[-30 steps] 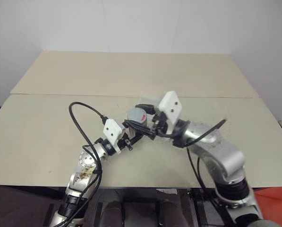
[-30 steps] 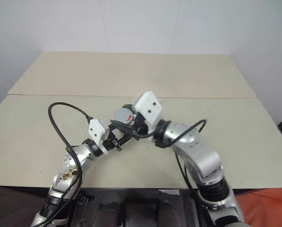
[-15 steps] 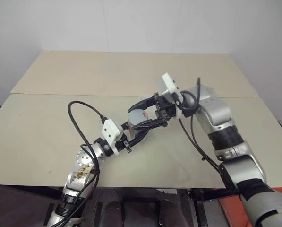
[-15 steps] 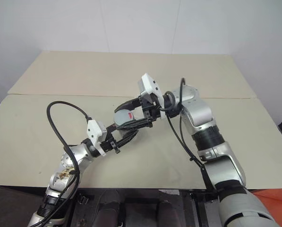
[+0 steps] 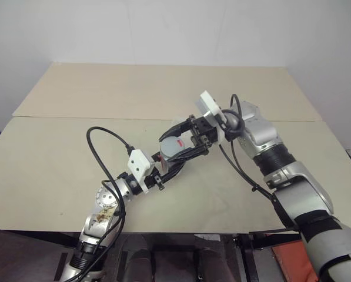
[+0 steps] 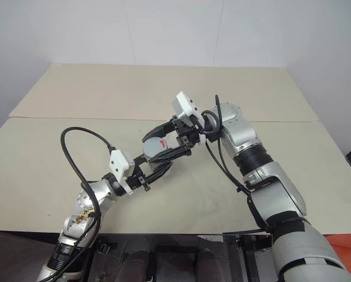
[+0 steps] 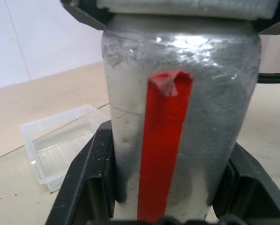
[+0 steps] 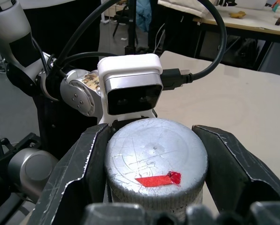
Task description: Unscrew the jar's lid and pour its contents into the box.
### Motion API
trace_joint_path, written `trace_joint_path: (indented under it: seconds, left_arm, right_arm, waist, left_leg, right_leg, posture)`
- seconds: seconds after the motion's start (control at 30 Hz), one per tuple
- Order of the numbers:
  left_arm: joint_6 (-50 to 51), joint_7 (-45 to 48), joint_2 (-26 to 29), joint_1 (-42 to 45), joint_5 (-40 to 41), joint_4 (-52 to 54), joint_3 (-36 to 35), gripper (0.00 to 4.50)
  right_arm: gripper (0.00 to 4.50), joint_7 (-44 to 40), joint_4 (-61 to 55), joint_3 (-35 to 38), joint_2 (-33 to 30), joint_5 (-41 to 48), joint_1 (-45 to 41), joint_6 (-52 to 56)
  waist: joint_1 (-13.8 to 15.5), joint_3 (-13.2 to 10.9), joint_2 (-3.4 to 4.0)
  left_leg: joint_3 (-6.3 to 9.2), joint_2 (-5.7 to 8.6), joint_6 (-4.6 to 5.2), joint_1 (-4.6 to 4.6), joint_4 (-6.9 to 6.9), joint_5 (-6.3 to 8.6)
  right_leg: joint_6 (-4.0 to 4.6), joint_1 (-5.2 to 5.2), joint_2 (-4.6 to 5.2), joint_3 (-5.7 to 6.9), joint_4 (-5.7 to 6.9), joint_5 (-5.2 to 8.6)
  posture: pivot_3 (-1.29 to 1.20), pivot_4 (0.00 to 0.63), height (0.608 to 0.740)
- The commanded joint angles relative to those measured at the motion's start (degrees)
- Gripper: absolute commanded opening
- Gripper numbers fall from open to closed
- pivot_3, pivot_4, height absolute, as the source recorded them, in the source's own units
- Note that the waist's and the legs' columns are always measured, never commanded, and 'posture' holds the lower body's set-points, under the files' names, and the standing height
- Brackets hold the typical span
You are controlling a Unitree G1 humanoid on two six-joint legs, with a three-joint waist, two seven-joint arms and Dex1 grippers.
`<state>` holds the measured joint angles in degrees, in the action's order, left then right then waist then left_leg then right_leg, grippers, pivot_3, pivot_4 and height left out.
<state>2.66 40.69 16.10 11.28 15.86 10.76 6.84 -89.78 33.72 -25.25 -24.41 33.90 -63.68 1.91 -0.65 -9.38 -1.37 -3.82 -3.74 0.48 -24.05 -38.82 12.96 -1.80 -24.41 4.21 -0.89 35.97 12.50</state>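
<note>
my left hand [image 5: 174, 166] is clenched on the jar [image 7: 179, 117], its two black fingers [image 7: 90, 180] pressed against opposite sides of the lower body, and it holds the jar clear above the worktop [image 5: 57, 158] near the middle of the scene. the jar is silvery-grey with a red strip running up its side, as the left wrist view shows. the lid [image 8: 156, 161] sits on top of the jar, a flat grey disc with a small red mark on its face. my right hand [image 5: 178, 141] reaches in from the right and is closed on the lid, one black finger [image 8: 79, 166] on each side of its rim, both touching it. the left arm's white wrist camera block [image 8: 132, 84] stands just behind the jar in the right wrist view. the box [image 7: 60, 143] is clear plastic with rounded corners; it lies on the worktop beyond the jar, apart from it, open side up, and i see nothing in it. a black cable [image 5: 107, 153] loops above my left forearm.
</note>
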Motion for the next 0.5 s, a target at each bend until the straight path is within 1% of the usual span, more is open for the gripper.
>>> trace_joint_path:
  seconds: [0.03, 0.1, 0.13, 0.2, 0.3, 0.4, 0.5]
  left_arm:
    - [-2.41, 0.90, -0.40, 0.63, 1.24, 1.82, -0.06, 2.17]
    - [-2.50, 1.05, -0.57, 0.70, 1.20, 1.52, 0.01, 2.17]
    - [-2.49, 1.11, -0.65, 0.71, 1.25, 1.42, 0.05, 2.17]
    - [-2.47, 1.14, -0.78, 0.67, 1.33, 1.27, 0.08, 2.17]
    - [-2.12, 0.75, -1.25, 0.72, 1.75, 1.10, -0.28, 2.17]
    - [-1.63, 0.51, -1.46, 0.55, 2.23, 1.43, -0.71, 2.17]
    - [-1.83, 0.55, -1.27, 0.26, 2.21, 1.19, -0.64, 2.17]
  right_arm:
    - [3.68, -2.72, -1.14, 3.08, -3.05, 1.18, -0.67, 1.33]
    - [4.36, -2.72, -1.88, 4.00, -3.78, 1.20, -0.15, 1.33]
    - [4.43, -2.13, -2.30, 5.81, -3.48, 0.14, 0.52, -0.22]
    - [4.43, -0.96, -3.64, 8.49, -3.36, -1.30, 1.62, -1.61]
    - [4.43, -0.46, -10.35, 12.52, -5.41, -0.11, 4.88, 0.51]
    - [4.43, 2.61, -18.06, 15.09, -7.59, -0.39, 8.91, 3.38]
    - [4.43, 8.36, -27.63, 17.17, -9.45, -0.96, 13.97, 7.30]
  waist:
    - [0.21, 0.00, 0.00]
    - [0.46, 0.00, 0.00]
    - [0.46, 0.00, 0.00]
    - [0.50, 0.00, 0.00]
    - [0.55, 0.00, 0.00]
    - [0.77, 0.00, 0.00]
    - [0.97, 0.00, 0.00]
  left_leg:
    - [0.00, 0.00, 0.00, 0.00, 0.00, 0.00]
    - [-0.01, 0.02, 0.00, -0.01, -0.01, 0.00]
    - [-0.02, 0.03, 0.00, -0.01, -0.01, 0.00]
    - [-0.02, 0.02, 0.00, -0.01, 0.00, 0.00]
    - [-0.02, 0.01, 0.00, -0.01, 0.00, 0.00]
    - [-0.02, 0.02, 0.00, -0.03, -0.01, 0.00]
    - [-0.02, 0.02, 0.00, -0.03, -0.02, 0.00]
  right_leg:
    - [0.00, 0.00, 0.01, 0.00, 0.00, 0.00]
    - [0.00, 0.00, 0.05, 0.02, -0.01, 0.00]
    - [0.00, 0.00, 0.06, 0.01, -0.01, 0.00]
    - [0.00, 0.00, 0.04, 0.01, -0.02, 0.00]
    - [0.00, -0.02, 0.02, 0.01, 0.01, 0.00]
    - [0.00, -0.02, 0.04, 0.01, 0.01, 0.00]
    - [0.00, -0.01, 0.05, 0.02, 0.00, 0.00]
  posture:
    - [0.00, 0.150, 0.740]
    - [0.00, 0.150, 0.740]
    - [0.00, 0.150, 0.740]
    - [0.00, 0.150, 0.740]
    - [0.00, 0.150, 0.740]
    - [0.00, 0.150, 0.740]
    - [0.00, 0.150, 0.740]
